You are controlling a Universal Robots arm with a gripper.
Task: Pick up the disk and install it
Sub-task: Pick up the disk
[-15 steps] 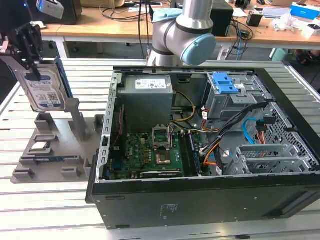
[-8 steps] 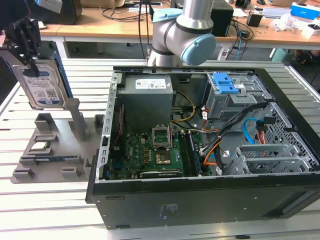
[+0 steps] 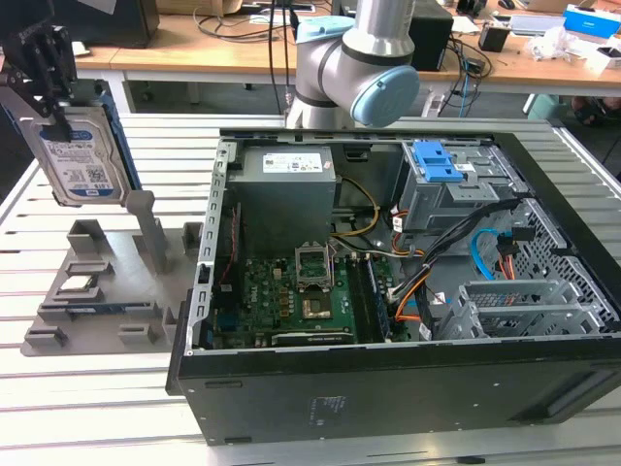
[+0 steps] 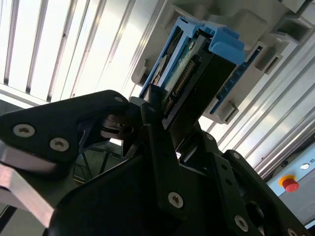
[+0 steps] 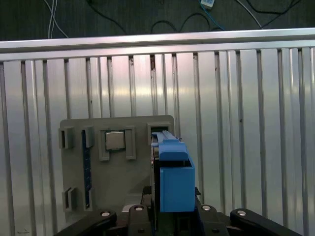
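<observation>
Clamping the disk (image 3: pixel 82 165), gripper (image 3: pixel 53 109) partly cropped.

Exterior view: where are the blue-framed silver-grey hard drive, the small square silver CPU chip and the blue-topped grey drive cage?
Blue-framed silver-grey hard drive (image 3: pixel 82 165): exterior view, on its white-and-blue label.
Small square silver CPU chip (image 3: pixel 78 284): exterior view, on its top face.
Blue-topped grey drive cage (image 3: pixel 437 163): exterior view, on its blue top.

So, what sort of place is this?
Likely a robotics lab: a robot arm with the disk in its gripper, an open computer case on a slatted metal table, cluttered desks behind.
</observation>
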